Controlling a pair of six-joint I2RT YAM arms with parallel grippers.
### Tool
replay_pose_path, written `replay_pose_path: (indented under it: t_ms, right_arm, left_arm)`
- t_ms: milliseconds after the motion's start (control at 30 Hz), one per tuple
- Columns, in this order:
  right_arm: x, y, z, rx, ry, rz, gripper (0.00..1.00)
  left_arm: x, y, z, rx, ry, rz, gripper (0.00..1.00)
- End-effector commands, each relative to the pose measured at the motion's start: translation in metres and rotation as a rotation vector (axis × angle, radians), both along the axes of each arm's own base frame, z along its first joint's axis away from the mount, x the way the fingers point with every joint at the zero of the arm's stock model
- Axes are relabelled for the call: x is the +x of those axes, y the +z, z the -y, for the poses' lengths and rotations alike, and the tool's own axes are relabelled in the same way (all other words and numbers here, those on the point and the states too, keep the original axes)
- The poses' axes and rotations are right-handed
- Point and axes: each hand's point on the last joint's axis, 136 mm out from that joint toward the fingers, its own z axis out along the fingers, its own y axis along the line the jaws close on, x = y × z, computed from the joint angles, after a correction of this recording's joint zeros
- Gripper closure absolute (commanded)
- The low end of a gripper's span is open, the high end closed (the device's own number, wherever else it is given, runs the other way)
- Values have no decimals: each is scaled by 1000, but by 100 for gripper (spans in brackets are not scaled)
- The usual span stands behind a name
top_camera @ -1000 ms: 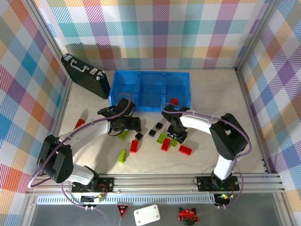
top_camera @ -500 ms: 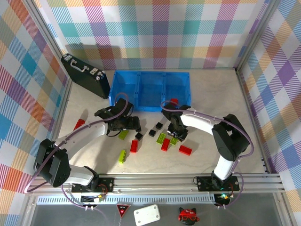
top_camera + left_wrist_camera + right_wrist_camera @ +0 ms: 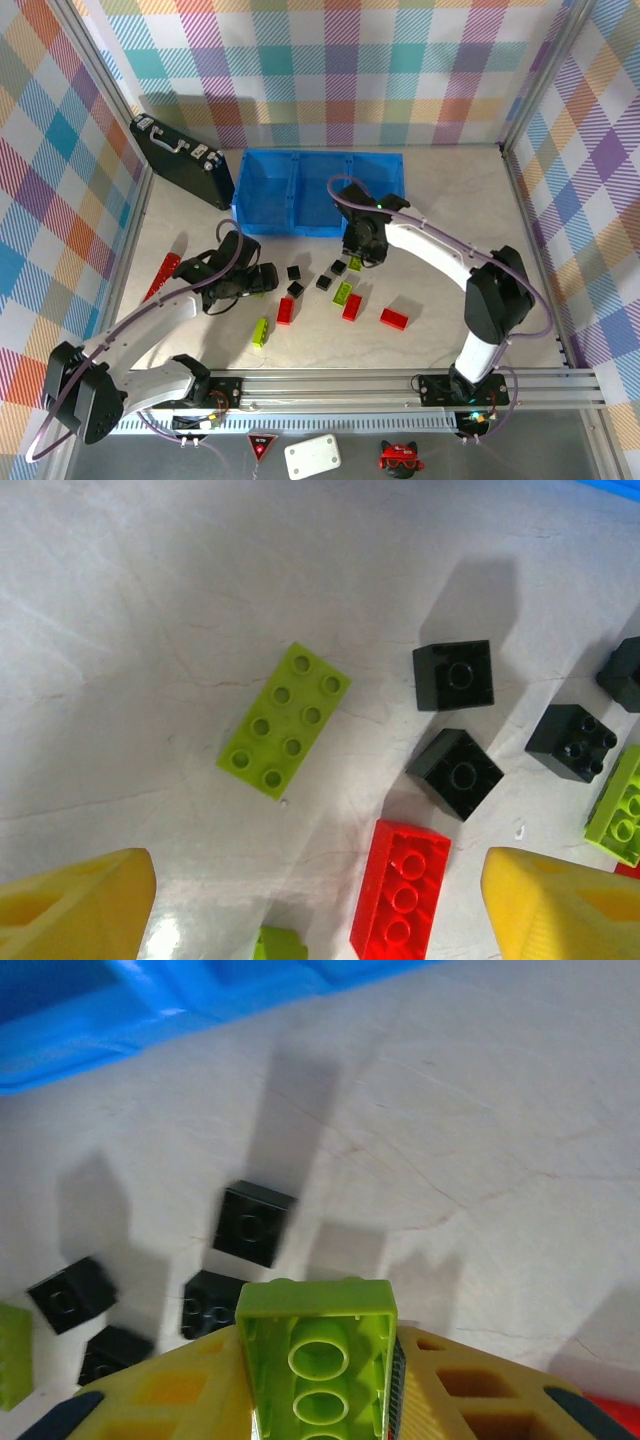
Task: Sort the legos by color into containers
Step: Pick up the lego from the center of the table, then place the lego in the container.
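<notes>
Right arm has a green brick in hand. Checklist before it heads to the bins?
1. Grip: right end effector is shut on the lime-green oblong plastic brick, clamped between both fingers: ok.
2. Target: the three joined bright blue plastic bins lie just ahead of it: ok.
3. Which bin takes green: the right bin is partly hidden by the right arm: cannot tell.
4. Left end effector is open over a loose lime-green brick, holding nothing: ok.
5. Spacing: the two end effectors are apart in the top view: ok.
</notes>
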Motion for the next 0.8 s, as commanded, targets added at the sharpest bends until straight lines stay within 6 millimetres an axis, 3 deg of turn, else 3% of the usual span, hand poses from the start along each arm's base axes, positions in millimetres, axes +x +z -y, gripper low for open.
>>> replay_pose_path:
  t_ms: [0,333,500,767]
  right_arm:
    - [10,6,-16,-38,96,12,64]
    - [71,18,-69,-74,267,122,62]
    - [104,19,-81,-124,297,201,62]
    - [151,-2,-86,-173,276,251,62]
  left_arm:
    - [-13,-4,-15,21,40,-20,15]
    - [-26,-1,-22,-10,71,-11,15]
    - [-28,-2,-24,-10,74,-14,15]
    - [-27,2,-24,-11,76,-3,15]
